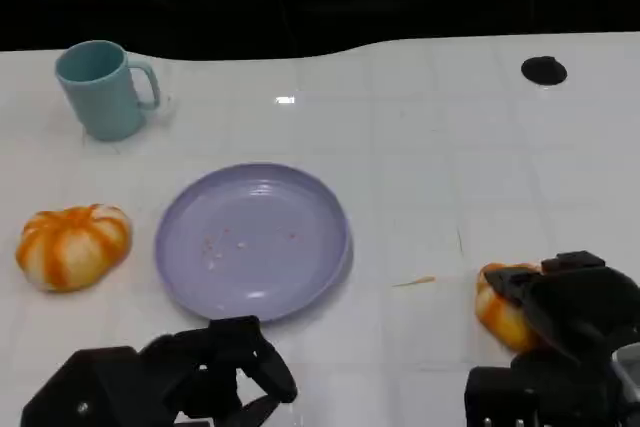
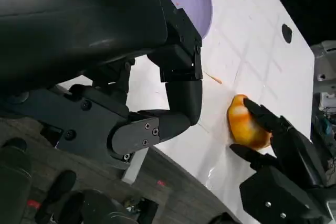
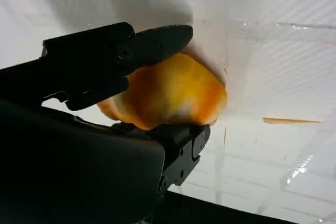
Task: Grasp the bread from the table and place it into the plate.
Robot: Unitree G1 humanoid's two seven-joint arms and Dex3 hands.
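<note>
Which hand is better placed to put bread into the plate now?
The right hand: its fingers already stand on either side of the nearer bread. The left hand holds nothing, below the plate.

Right hand [image 1: 560,312] is at the bread [image 1: 500,309], fingers [image 3: 157,43] open around it. Left hand [image 1: 215,372] is low near the table edge, fingers curled, holding nothing.

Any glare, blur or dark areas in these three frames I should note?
Head view: a small glare spot on the table, black background beyond it. Left wrist view: the left hand looms dark and close. Right wrist view: bread soft, the right hand almost silhouetted.
</note>
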